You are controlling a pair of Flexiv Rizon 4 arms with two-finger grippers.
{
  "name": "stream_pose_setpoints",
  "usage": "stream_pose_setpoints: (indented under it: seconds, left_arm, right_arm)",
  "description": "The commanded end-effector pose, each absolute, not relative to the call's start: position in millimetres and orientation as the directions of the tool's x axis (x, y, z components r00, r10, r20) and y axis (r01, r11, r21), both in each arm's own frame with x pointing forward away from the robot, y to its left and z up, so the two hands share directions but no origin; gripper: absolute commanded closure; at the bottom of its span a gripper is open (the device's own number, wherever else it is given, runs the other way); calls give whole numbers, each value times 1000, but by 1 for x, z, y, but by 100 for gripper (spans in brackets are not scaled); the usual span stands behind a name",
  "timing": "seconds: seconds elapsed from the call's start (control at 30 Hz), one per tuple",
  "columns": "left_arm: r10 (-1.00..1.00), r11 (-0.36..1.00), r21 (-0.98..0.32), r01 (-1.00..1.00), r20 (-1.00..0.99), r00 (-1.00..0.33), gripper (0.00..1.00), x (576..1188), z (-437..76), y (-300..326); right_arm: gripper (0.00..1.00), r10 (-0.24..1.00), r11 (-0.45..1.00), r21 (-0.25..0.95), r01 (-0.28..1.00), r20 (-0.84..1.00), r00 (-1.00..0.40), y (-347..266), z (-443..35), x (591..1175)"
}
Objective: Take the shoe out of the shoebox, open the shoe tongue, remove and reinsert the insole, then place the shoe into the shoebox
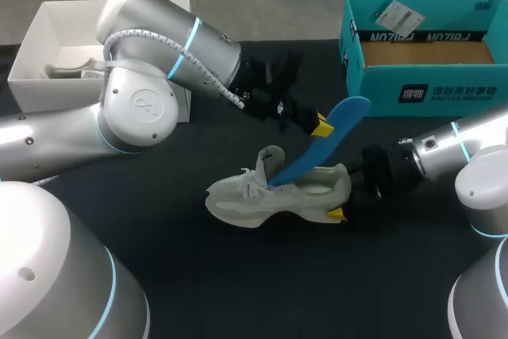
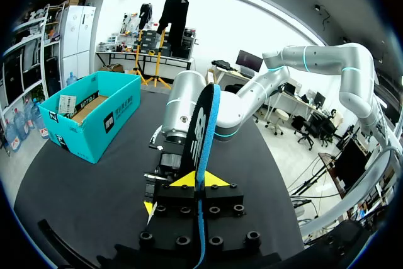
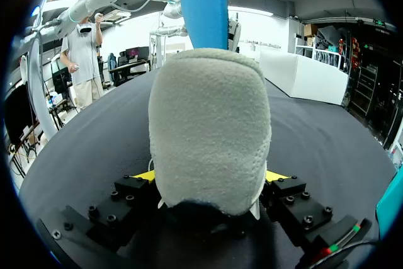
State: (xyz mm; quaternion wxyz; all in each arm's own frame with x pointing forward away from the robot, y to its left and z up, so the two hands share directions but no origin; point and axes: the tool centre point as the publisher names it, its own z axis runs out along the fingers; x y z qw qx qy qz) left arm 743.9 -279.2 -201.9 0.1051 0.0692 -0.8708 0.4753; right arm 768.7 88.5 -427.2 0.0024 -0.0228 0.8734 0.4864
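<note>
A pale grey sneaker [image 1: 274,194] lies on the black table, toe to the left. My right gripper [image 1: 344,194] is shut on its heel; in the right wrist view the heel [image 3: 211,124] fills the gap between the yellow fingertips [image 3: 146,174]. A blue insole [image 1: 321,142] slants up out of the shoe's mouth, its lower end still inside. My left gripper [image 1: 321,125] is shut on the insole's upper part. In the left wrist view the insole [image 2: 203,137] stands edge-on between my left gripper's [image 2: 198,181] tips. The teal shoebox [image 1: 373,85] stands open at the back right.
A white box [image 1: 32,45] with pale contents sits at the back left, partly behind my left arm. The teal shoebox [image 2: 94,118] lies off to one side of the left gripper. Black tabletop [image 1: 262,283] stretches in front of the shoe.
</note>
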Motion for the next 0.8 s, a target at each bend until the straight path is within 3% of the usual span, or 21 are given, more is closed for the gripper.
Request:
stream_pose_setpoints:
  seconds: [0.03, 0.33, 0.8]
  left_arm:
    - [-10, 531, -815, -230, 266, -964, 100, 744, -192, -278]
    - [-25, 499, -825, -264, 290, -957, 100, 741, -166, -288]
    - [-25, 499, -825, -264, 290, -957, 100, 741, -166, -288]
  right_arm:
    - [100, -36, 527, 849, -43, -28, -999, 89, -428, 768]
    - [100, -36, 527, 849, -43, -28, -999, 89, -428, 768]
    - [100, -36, 527, 849, -43, -28, -999, 89, -428, 768]
